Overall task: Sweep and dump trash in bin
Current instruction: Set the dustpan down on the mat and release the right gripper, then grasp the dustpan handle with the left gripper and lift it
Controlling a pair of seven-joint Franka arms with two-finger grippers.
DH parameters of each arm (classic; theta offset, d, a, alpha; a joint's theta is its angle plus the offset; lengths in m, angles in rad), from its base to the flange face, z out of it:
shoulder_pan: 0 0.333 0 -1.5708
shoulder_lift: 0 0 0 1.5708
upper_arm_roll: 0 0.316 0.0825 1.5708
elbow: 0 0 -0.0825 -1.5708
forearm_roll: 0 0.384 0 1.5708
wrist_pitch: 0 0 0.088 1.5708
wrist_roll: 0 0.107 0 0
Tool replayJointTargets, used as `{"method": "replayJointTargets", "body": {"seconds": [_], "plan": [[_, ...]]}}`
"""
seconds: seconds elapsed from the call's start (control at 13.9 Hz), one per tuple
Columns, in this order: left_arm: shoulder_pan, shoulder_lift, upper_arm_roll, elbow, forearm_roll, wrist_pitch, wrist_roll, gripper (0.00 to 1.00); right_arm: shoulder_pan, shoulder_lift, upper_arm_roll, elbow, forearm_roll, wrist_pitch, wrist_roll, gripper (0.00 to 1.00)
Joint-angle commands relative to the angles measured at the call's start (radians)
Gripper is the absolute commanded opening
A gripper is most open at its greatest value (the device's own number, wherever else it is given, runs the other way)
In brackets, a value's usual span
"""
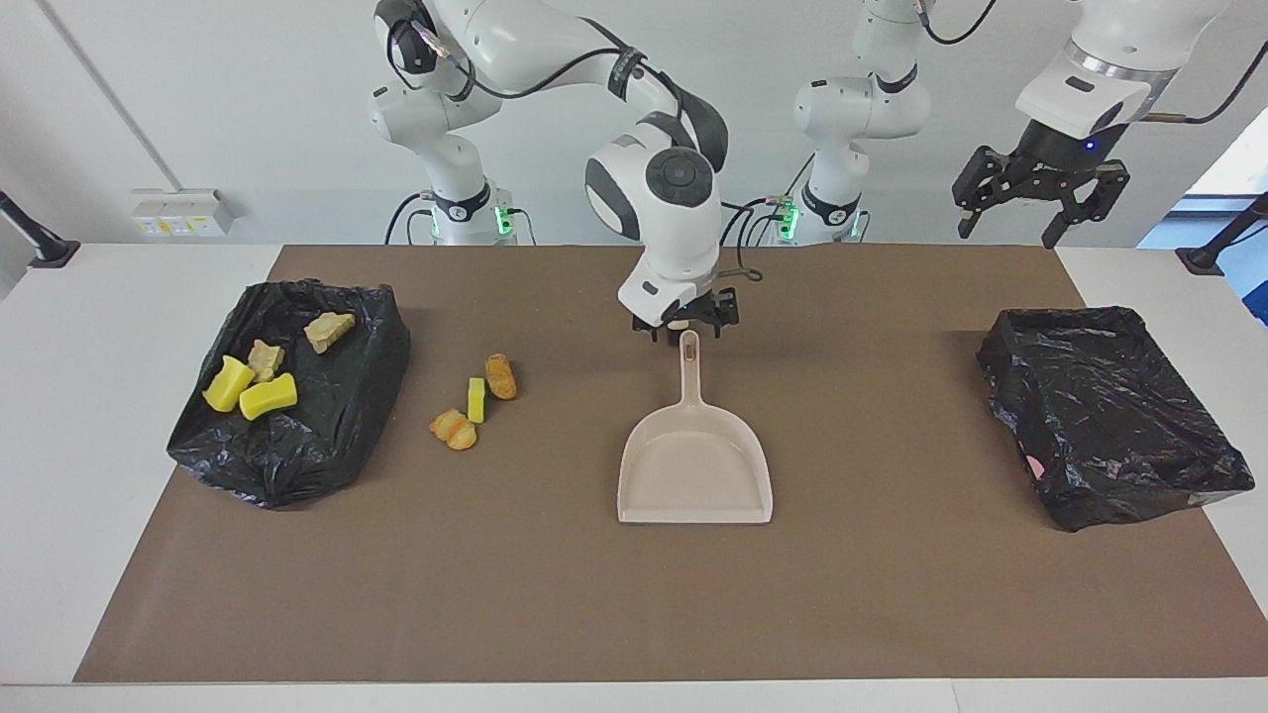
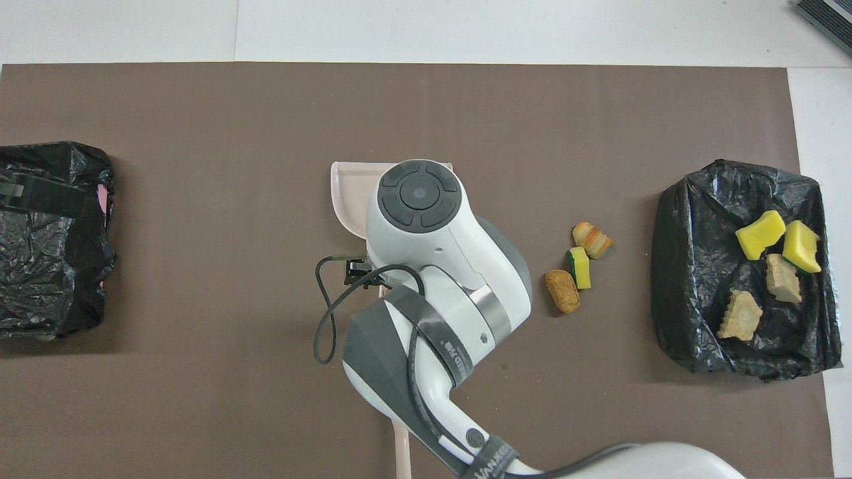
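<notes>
Going across the facing view from its left side, a crumpled black bag-lined bin (image 1: 287, 396) sat at the right arm's end of the brown mat (image 1: 555, 594), with four pieces of the trash (image 1: 265, 371) lying in it: two yellow sponge chunks and two tan lumps. Just beside that bin on the mat lay three more pieces (image 1: 474, 401) close together, an orange-brown lump, a yellow-and-green sponge piece and a striped orange lump.

Near the middle of the mat the beige dustpan (image 1: 695, 475) lay flat, its handle pointing toward the robots. The right gripper (image 1: 686, 322) hung just above the tip of that handle, fingers spread apart and gripping nothing; the dustpan rested on the mat by itself.

At the left arm's end a second black bag-lined bin (image 1: 1105, 416) sat with no trash visible inside. The left gripper (image 1: 1040, 193) waited high in the air above that end of the table, its fingers wide apart and empty.
</notes>
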Motion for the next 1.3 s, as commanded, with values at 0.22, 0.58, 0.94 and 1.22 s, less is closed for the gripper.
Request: {"method": "replayJointTargets", "body": {"seconds": [0.22, 0.58, 0.94, 1.22], "plan": [[-0.019, 0.037, -0.014, -0.015, 0.003, 0.089, -0.023, 1.00, 0.010, -0.232, 0.001, -0.145, 0.061, -0.225, -0.032, 1.00], [-0.127, 0.143, -0.014, -0.012, 0.003, 0.190, -0.136, 1.00, 0.064, -0.410, 0.001, -0.433, 0.172, -0.134, -0.015, 1.00], [-0.241, 0.227, -0.014, -0.032, 0.003, 0.313, -0.222, 1.00, 0.125, -0.530, 0.001, -0.678, 0.255, 0.009, 0.017, 1.00], [-0.353, 0.284, -0.014, -0.141, 0.006, 0.463, -0.274, 1.00, 0.196, -0.531, 0.001, -0.760, 0.258, 0.115, 0.057, 1.00]]}}
